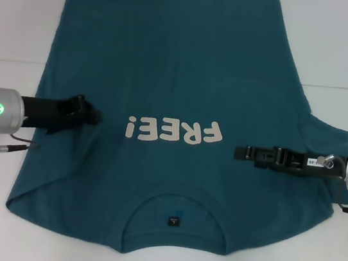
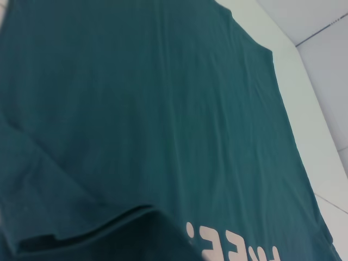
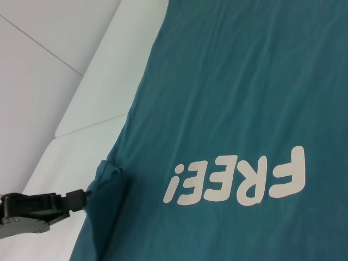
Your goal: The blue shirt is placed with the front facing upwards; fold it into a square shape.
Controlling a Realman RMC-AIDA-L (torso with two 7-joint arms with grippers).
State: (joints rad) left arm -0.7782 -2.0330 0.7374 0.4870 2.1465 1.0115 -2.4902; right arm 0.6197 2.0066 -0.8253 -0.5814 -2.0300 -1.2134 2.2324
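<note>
Shirt status: blue shirt (image 1: pixel 182 73) lies flat on the white bench (image 1: pixel 342 44), front up, collar toward the near edge, hem toward the far edge, "FREE!" lettering (image 1: pixel 174 131) mid-chest. Left gripper (image 1: pixel 95 116) sits over the shirt's left side, just beside the "!" end of the print; the left sleeve is folded inward onto the body, and its fingertips hold a raised fold of that cloth. Right gripper (image 1: pixel 241 152) lies low over the right chest, beside the "F"; cannot tell how far its jaws are apart, but they do not pinch fabric.
</note>
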